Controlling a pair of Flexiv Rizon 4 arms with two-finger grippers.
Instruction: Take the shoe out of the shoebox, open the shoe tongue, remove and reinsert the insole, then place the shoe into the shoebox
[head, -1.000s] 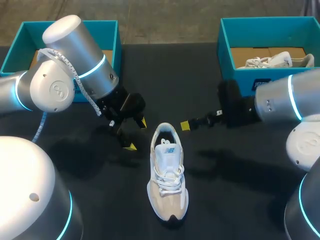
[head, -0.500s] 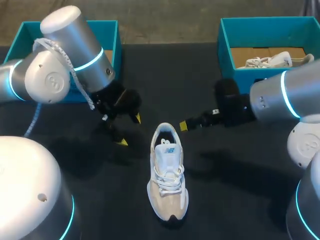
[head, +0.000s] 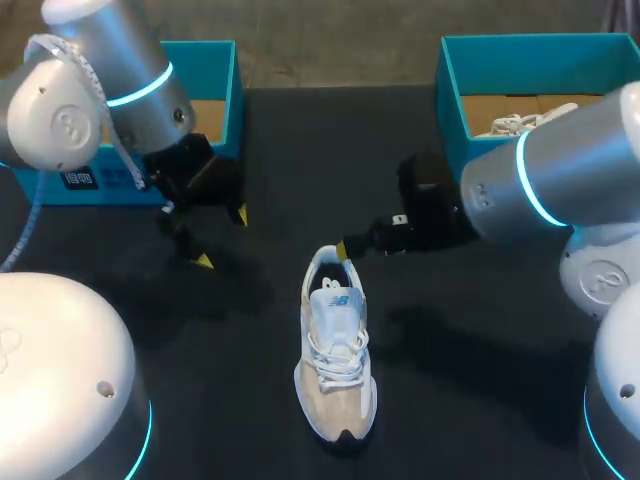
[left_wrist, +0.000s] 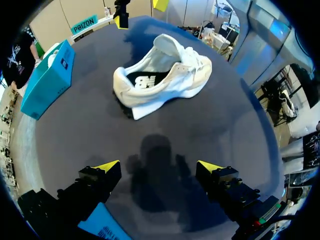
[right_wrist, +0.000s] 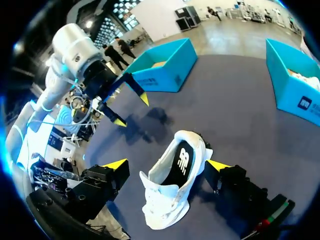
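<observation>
head: above-behind, looking down | wrists: low, close, facing inward — all share shoe (head: 336, 350)

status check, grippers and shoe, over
Left gripper open, short of the shoe. Right gripper open at its heel. Shoe upright on table. Nothing in the way.

A black table (head: 480, 400) is covered by a dark, matte surface. A teal box (head: 452, 100) is set at its far right corner, open at the top. A second white shoe (head: 540, 122) is laid inside it on a brown cardboard floor (head: 500, 103), with its laces turned toward the box's left wall
</observation>
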